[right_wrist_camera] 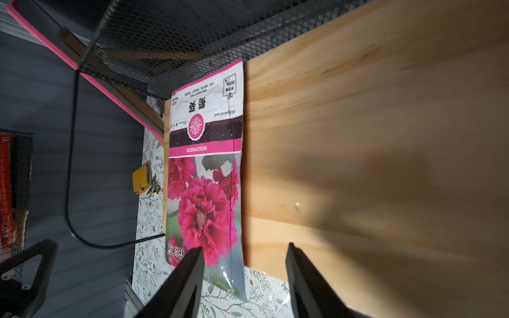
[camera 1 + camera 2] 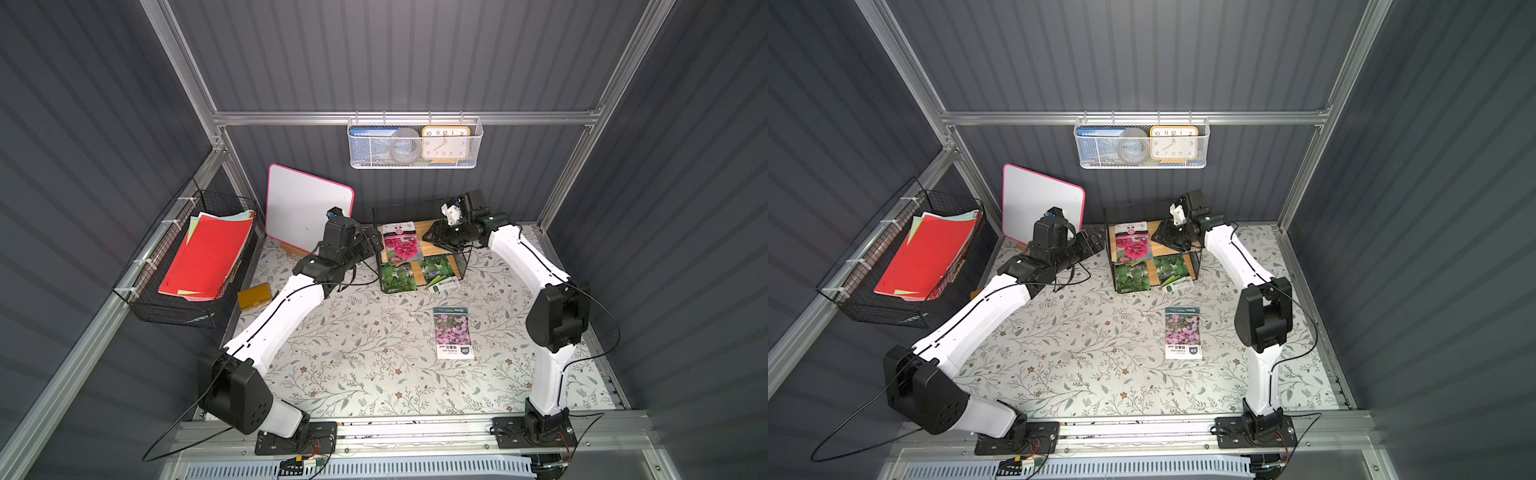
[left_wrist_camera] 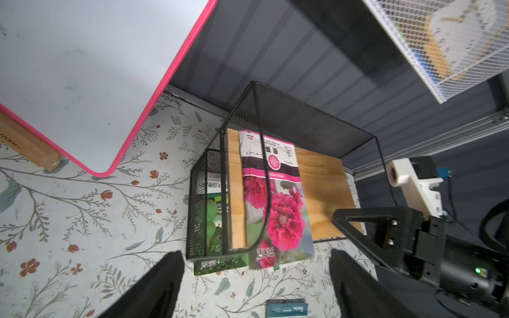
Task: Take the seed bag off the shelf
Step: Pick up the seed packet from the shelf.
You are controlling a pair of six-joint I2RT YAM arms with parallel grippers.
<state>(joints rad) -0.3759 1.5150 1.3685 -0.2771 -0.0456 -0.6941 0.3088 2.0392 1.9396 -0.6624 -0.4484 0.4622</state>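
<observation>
floral table (image 2: 374,353), one shelf (image 3: 322,192) with three seed bags (image 2: 401,245), fourth bag (image 2: 453,332) off; left fingers (image 3: 165,280), right fingers (image 1: 187,278) spread.

Both top views look steeply down over my whole table (image 2: 374,353); both wrist cameras face the shelf (image 3: 322,179) close up.

Pink-flower seed bag (image 2: 400,243) lies on the shelf (image 2: 426,226) (top board)

The left arm (image 2: 274,316) and right arm (image 2: 528,257) are stretched from the lower edge toward the upper middle of the frame. The left gripper (image 3: 256,283) is held with jaws spread wide; those of the right gripper (image 1: 245,280) are parted less.
</observation>
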